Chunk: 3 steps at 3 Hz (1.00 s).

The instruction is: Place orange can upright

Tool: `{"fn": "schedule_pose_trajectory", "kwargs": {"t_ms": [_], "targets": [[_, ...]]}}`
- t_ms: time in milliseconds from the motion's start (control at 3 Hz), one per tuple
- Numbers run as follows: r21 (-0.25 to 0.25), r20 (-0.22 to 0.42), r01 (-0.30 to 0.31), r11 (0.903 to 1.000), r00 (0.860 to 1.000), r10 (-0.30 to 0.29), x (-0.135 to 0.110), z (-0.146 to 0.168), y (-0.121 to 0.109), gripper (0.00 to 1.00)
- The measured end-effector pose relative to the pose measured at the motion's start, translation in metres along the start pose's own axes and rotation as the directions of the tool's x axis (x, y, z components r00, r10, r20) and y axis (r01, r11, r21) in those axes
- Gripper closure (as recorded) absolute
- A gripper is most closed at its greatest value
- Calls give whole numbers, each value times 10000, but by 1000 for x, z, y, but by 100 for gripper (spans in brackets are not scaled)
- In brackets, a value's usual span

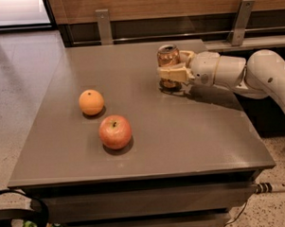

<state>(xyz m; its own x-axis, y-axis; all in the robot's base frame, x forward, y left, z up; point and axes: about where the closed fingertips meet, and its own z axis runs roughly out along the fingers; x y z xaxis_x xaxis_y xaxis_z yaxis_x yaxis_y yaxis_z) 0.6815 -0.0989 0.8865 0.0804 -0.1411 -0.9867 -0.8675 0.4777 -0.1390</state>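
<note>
The orange can stands upright at the back right of the grey table, brownish-orange with a silver top. My gripper reaches in from the right and is shut on the can, its pale fingers wrapped around the can's lower half. The can's base is at or just above the table top, and its shadow lies right under it. The white arm stretches off to the right edge.
An orange fruit and a red apple lie on the left half of the table. A wooden wall with metal brackets runs behind the table. A cable hangs at the front right.
</note>
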Motion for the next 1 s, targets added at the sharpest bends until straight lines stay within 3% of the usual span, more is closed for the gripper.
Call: {"fn": "schedule_pose_trajectory", "kwargs": {"t_ms": [333, 1000], "targets": [[28, 198, -244, 9997, 9995, 244, 14, 2, 6, 99], [-70, 204, -224, 9997, 9995, 225, 12, 7, 9, 53]]}}
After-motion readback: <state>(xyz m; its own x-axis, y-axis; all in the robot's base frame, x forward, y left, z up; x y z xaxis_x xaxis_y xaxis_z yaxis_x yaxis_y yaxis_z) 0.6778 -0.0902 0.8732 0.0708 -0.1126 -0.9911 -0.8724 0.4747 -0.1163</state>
